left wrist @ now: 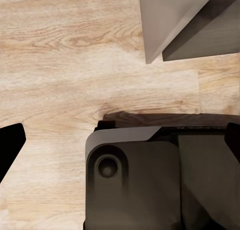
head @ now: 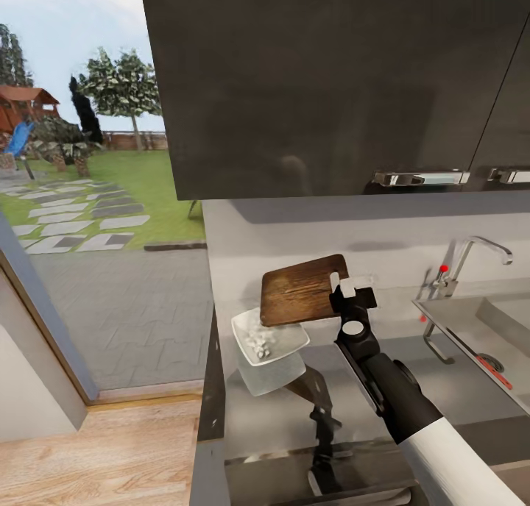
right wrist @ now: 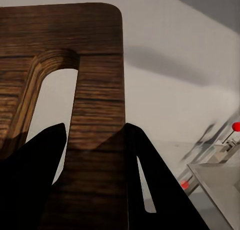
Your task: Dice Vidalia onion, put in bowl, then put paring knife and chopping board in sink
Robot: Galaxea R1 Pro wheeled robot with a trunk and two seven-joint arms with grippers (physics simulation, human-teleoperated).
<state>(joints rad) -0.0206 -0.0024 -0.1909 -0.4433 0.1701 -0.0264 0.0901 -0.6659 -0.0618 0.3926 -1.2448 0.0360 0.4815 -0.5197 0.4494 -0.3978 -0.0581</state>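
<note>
My right gripper (head: 344, 287) is shut on the handle end of the dark-brown chopping board (head: 303, 290), holding it tilted above the white bowl (head: 288, 342). In the right wrist view its black fingers (right wrist: 136, 155) clamp the board (right wrist: 97, 89) beside the oval handle hole. Pale diced onion (head: 259, 341) lies in the bowl, which rests on the grey countertop (head: 412, 355) near its left end. The steel sink (head: 471, 322) is at the right, and a slim red item that looks like the paring knife (head: 495, 371) lies in its basin by the drain. My left gripper (left wrist: 125, 135) is open over the wooden floor.
A chrome tap (head: 471, 252) with a red knob (head: 442, 268) stands behind the sink. Dark upper cabinets (head: 331, 87) hang overhead. The counter's left end (head: 212, 388) meets wooden floor (head: 96, 454) and a glazed opening onto a garden. The robot's dark base (left wrist: 140, 180) sits below the left gripper.
</note>
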